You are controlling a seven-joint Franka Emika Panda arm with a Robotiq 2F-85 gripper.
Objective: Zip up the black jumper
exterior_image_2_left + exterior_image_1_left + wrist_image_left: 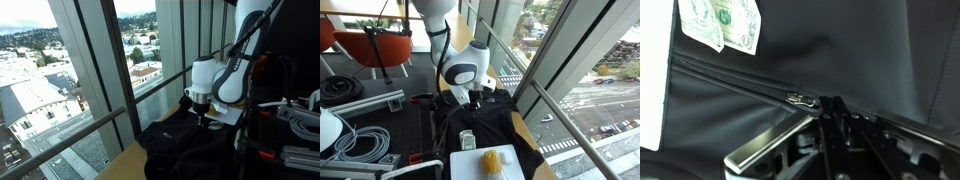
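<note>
The black jumper (495,122) lies spread on the table by the window in both exterior views (190,148). In the wrist view its dark fabric (840,50) fills the frame, with the zip line running diagonally from the left down to the silver zip pull (801,99). My gripper (830,104) is down on the jumper with its fingers pressed together at the zip pull. It looks shut on the pull's tab. The gripper also shows in both exterior views (475,98) (203,115), low over the jumper's far end.
Dollar bills (722,25) lie on the jumper beside the zip, also seen in an exterior view (467,140). A white sheet with a yellow object (493,160) lies at the near end. Coiled black cables (340,88), grey hoses (365,145) and orange chairs (372,45) stand to the side. Window glass and railing (110,120) are close.
</note>
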